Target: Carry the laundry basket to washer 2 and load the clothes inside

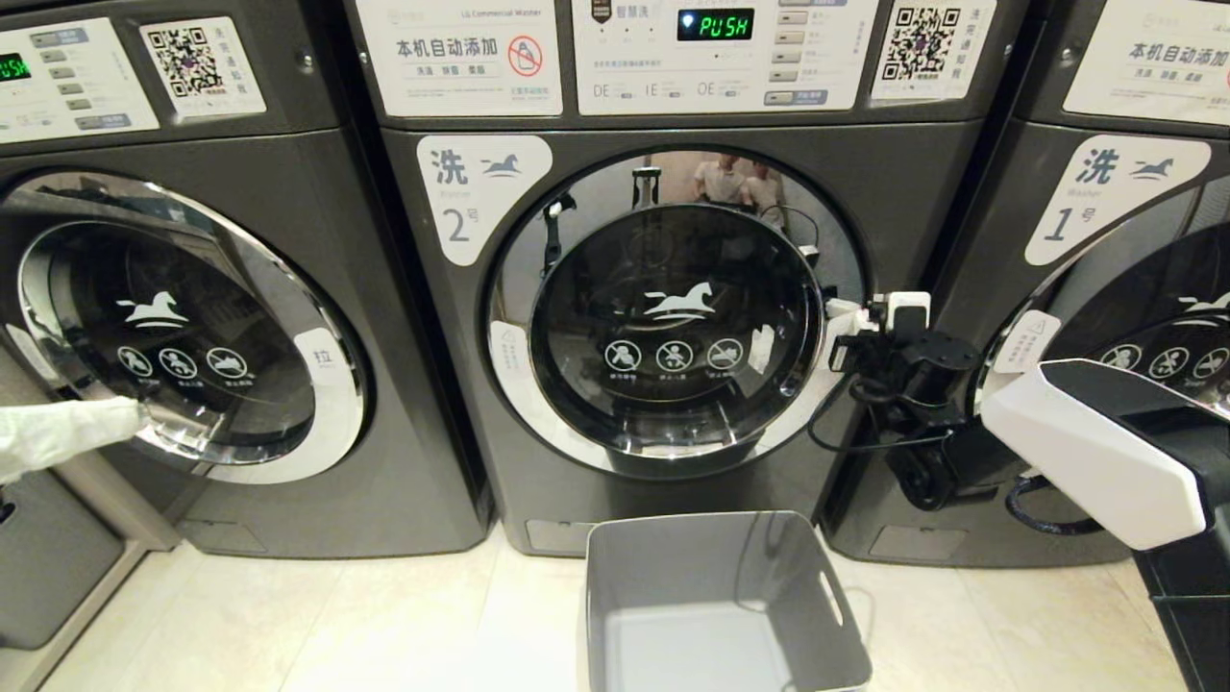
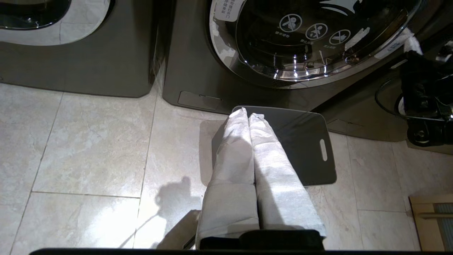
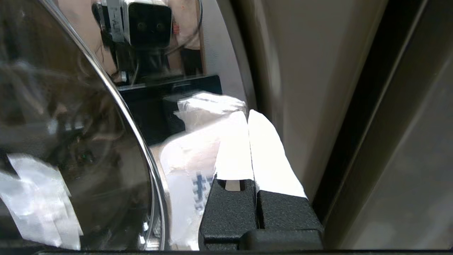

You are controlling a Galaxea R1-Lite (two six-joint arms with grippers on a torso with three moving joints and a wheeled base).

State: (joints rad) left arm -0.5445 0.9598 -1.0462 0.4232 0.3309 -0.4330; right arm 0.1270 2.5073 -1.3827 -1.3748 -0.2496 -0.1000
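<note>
So the laundry basket (image 1: 721,601) sat on the tiled floor (image 1: 288,625) right in front of washer 2 (image 1: 663,308), just beside its bottom panel. From the head view I could see straight into the tub and only bare grey walls and bottom showed; no clothes visible in any of my views. One slot handle faced the right side.

Washer 2's round chrome-rimmed door (image 1: 673,317) looked shut against the front, and the display (image 1: 716,25) above it read PUSH in green.

My right gripper (image 1: 850,322) was up at the right edge of that door, by the chrome rim, jaws pressed together with nothing between them. In the right wrist view the white-wrapped fingertips (image 3: 263,141) were close to the rim; couldn't tell if they actually touched it.

My left gripper (image 2: 247,115) hung off to the left, high above the floor and clear of the basket, jaws closed too and holding nothing.

Washer 1 (image 1: 1124,288) stood to the right, and a third machine (image 1: 192,336) to the left.
</note>
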